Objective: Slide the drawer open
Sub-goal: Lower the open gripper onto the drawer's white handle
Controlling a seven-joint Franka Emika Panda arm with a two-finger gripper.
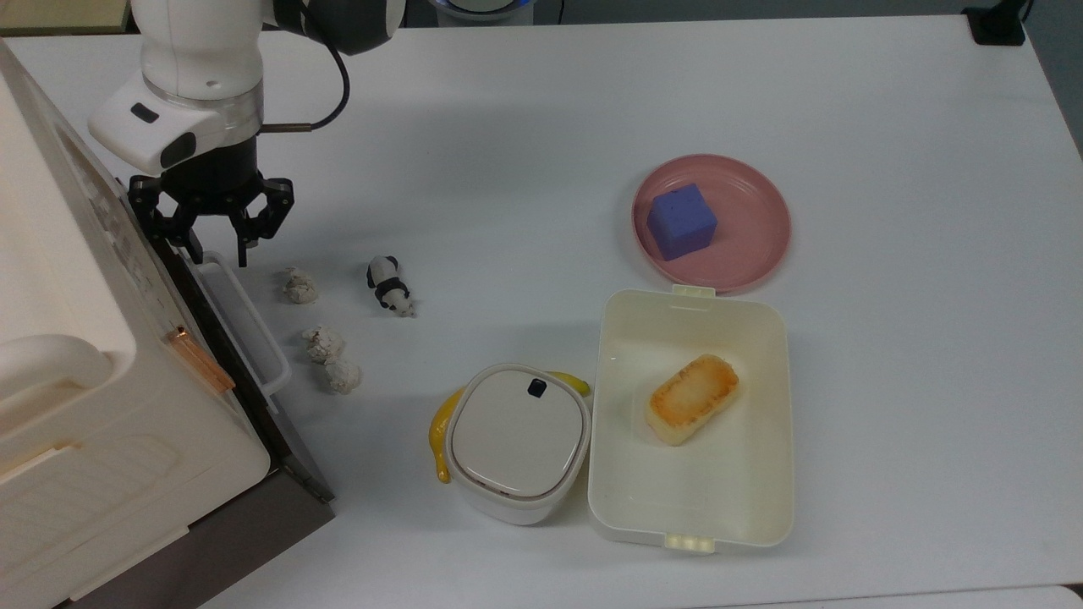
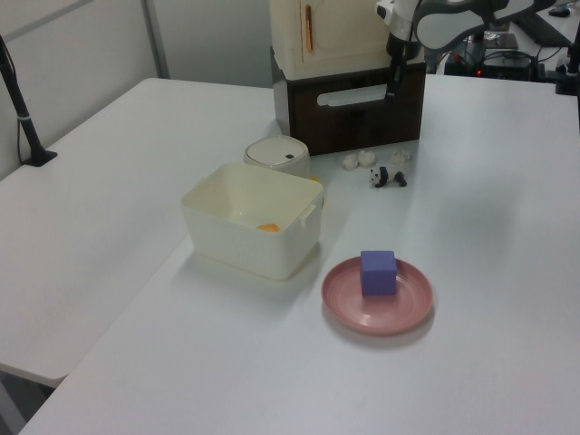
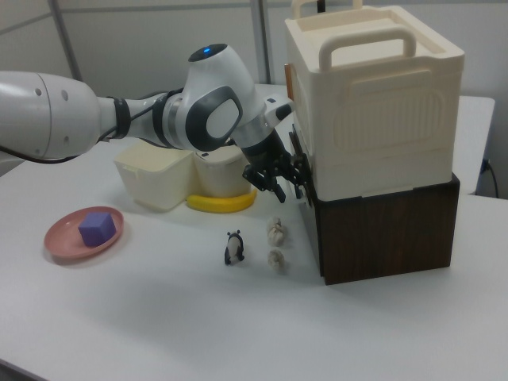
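The drawer (image 1: 283, 457) is a dark brown box under a cream cabinet at the top view's left, and it looks pushed in. Its white loop handle (image 1: 254, 330) runs along the front panel. My gripper (image 1: 220, 251) points down at the handle's far end, its fingers partly closed and standing astride the bar with a gap left between them. In the left view the gripper (image 2: 391, 91) hangs at the right end of the handle (image 2: 353, 95) on the drawer (image 2: 353, 127). The right view has the gripper (image 3: 290, 189) close against the drawer (image 3: 381, 230) front.
The cream cabinet (image 1: 68, 381) sits on the drawer. Three white crumpled lumps (image 1: 324, 344) and a panda toy (image 1: 387, 284) lie just in front of the handle. Further off are a white lidded pot (image 1: 518, 440), a banana (image 1: 440, 436), a cream lunch box (image 1: 694, 529) and a pink plate (image 1: 761, 220) with a purple cube (image 1: 681, 222).
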